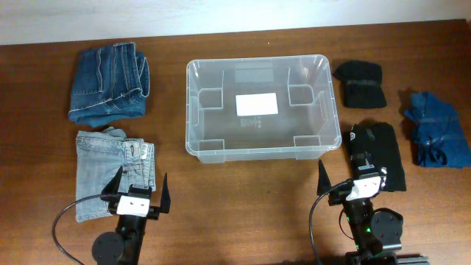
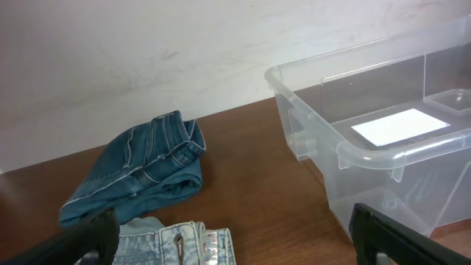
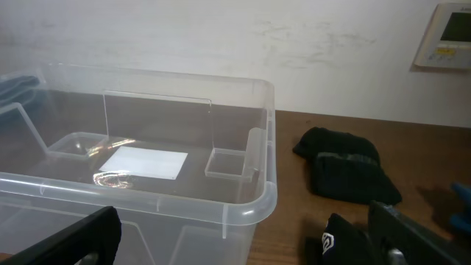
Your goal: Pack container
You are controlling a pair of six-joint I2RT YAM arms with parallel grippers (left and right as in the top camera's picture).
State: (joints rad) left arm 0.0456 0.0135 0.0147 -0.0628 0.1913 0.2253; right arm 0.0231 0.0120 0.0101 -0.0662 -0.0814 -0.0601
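While all 5 folded garments are shown together only from overhead, a white wall panel (image 3: 449,33) is seen solely by the right wrist camera. The container (image 1: 193,110) is set mid-table (image 1: 243,199), flanked on its left by dark blue jeans (image 1: 109,82) and grey jeans (image 1: 103,169), and on its right by a smaller black garment (image 1: 360,82), a larger black garment (image 1: 388,158) and a blue garment (image 1: 436,129), none touching its rim. Bare wood is left between its front rim and both grippers. The left gripper (image 1: 142,177) is held spread wide over the grey jeans, and the right gripper (image 1: 352,173) likewise parted over the larger black garment.
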